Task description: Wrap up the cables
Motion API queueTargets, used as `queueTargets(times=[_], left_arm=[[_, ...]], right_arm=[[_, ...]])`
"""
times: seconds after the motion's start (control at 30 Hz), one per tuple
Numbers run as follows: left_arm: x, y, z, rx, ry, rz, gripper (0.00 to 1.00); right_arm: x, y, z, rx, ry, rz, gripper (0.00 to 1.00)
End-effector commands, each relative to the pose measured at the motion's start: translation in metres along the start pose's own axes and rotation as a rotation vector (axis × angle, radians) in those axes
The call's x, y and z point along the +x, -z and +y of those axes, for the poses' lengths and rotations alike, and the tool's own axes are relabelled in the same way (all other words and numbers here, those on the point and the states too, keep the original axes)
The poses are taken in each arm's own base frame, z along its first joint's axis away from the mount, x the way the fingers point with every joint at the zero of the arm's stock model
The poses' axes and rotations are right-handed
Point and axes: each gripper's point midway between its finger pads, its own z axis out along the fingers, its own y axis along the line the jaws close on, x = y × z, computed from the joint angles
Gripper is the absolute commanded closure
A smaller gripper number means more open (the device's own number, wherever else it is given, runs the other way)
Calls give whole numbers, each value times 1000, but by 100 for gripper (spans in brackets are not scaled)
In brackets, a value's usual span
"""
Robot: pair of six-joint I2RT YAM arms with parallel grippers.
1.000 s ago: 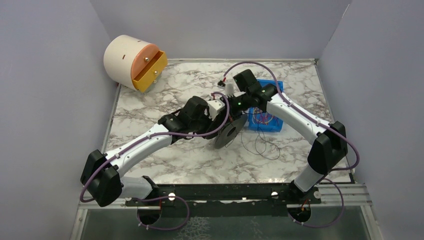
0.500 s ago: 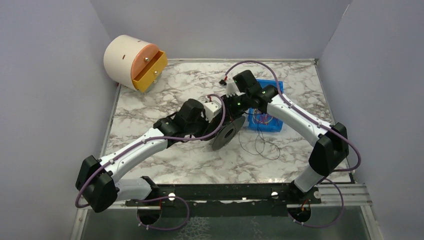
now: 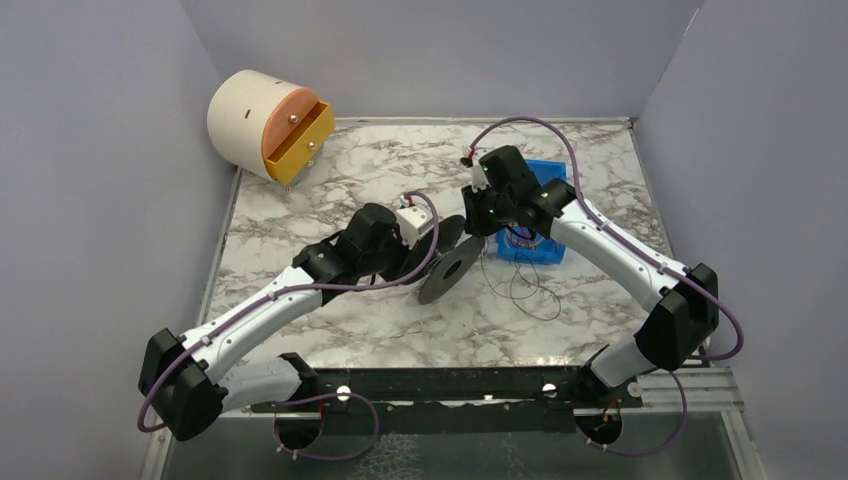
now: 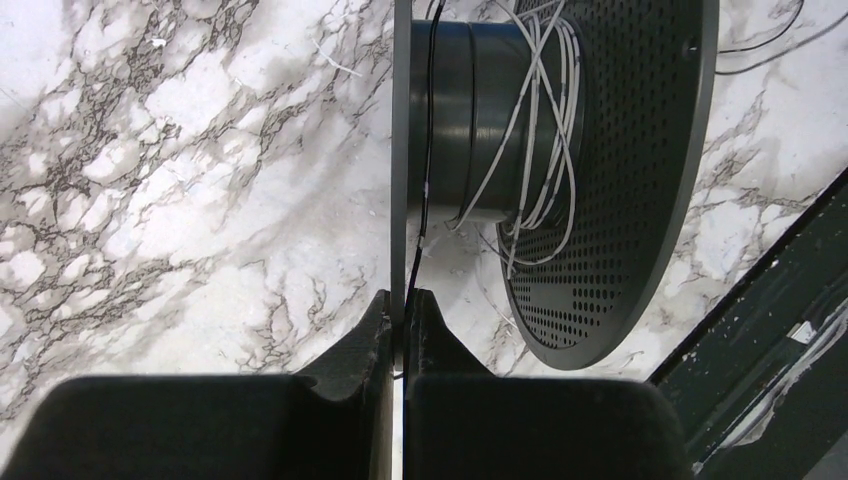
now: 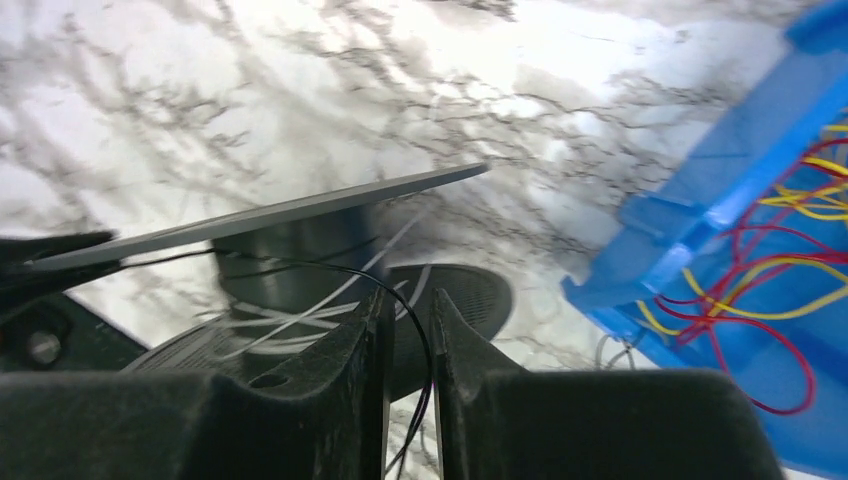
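Both arms have shifted over the last second: the left gripper [image 4: 400,345], jaws pinched on the near flange of the black cable spool [image 3: 447,272], has drawn back toward its base, while the right gripper [image 5: 408,345] has swung right toward the blue bin [image 3: 552,250] of red and yellow wires. Its jaws are nearly together on the black cable [image 5: 425,350], which runs back over the hub. White wire [image 4: 540,150] already circles the hub, so this looks like another turn being laid on mid-wrap.

From above, both hands' fingertips hide beneath their wrists. The blue bin [image 5: 720,190] runs off the right wrist view's edge — the spool's [image 4: 560,150] flanges leave the left's.
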Motion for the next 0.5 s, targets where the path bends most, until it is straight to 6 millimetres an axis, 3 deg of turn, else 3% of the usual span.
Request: queueTargets(times=[0.0,0.2,0.47], left_arm=[[-35,21,-3,11,12,-147,100],[-54,48,-11,39,33,-219,100],[-70,87,-6,-9,41,-285,100]], right_arm=[[-9,9,-37,200,9,-82,76],[-8,8,-53,284,-10,-121,73],[1,2,-62,325,-54,-170,66]])
